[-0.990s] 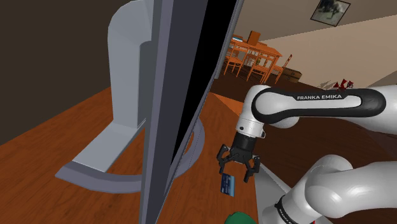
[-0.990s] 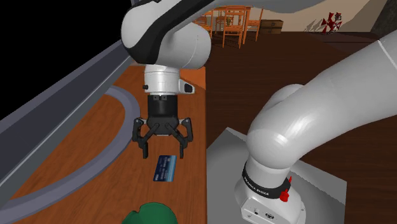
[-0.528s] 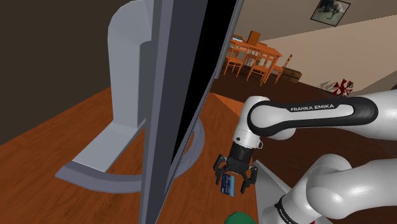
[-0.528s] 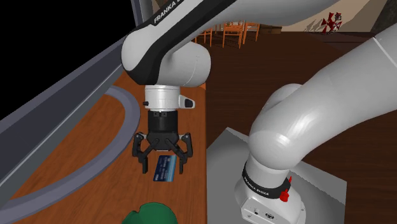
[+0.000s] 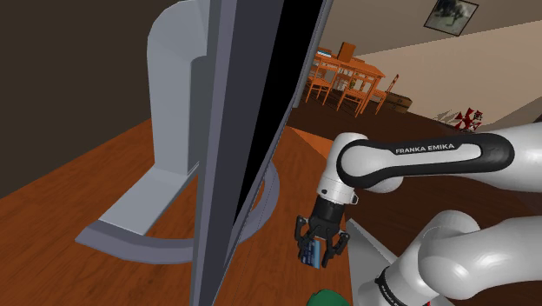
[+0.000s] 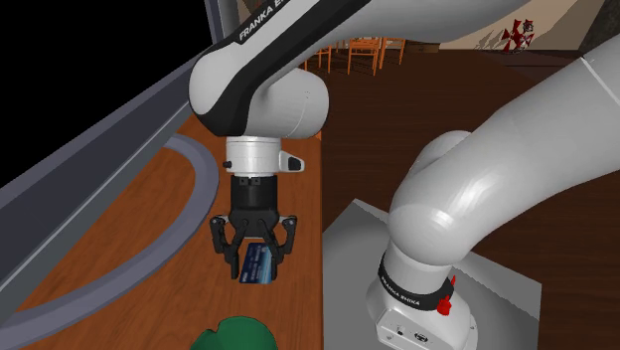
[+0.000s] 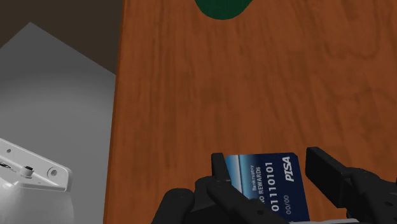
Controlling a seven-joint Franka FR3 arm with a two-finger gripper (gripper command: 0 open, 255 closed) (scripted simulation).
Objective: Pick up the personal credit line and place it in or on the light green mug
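Observation:
The blue credit card lies flat on the wooden table, close to the table's edge by my stand. My black gripper points straight down over it, fingers drawn in toward the card's two long edges but not yet shut on it. In the shoulder view the card peeks out between the fingers of the gripper. The card still rests on the wood. A green mug stands a short way from the card, cut off by the picture's lower edge; its rim lies ahead of the gripper.
A large monitor on a grey curved foot rises just beside the arm on the wooden table. The grey stand box adjoins the table edge. Orange chairs and a table stand far behind.
The gripper came down onto the card, and its fingers, spread wide before, have drawn in toward the card's edges. The card has not moved.

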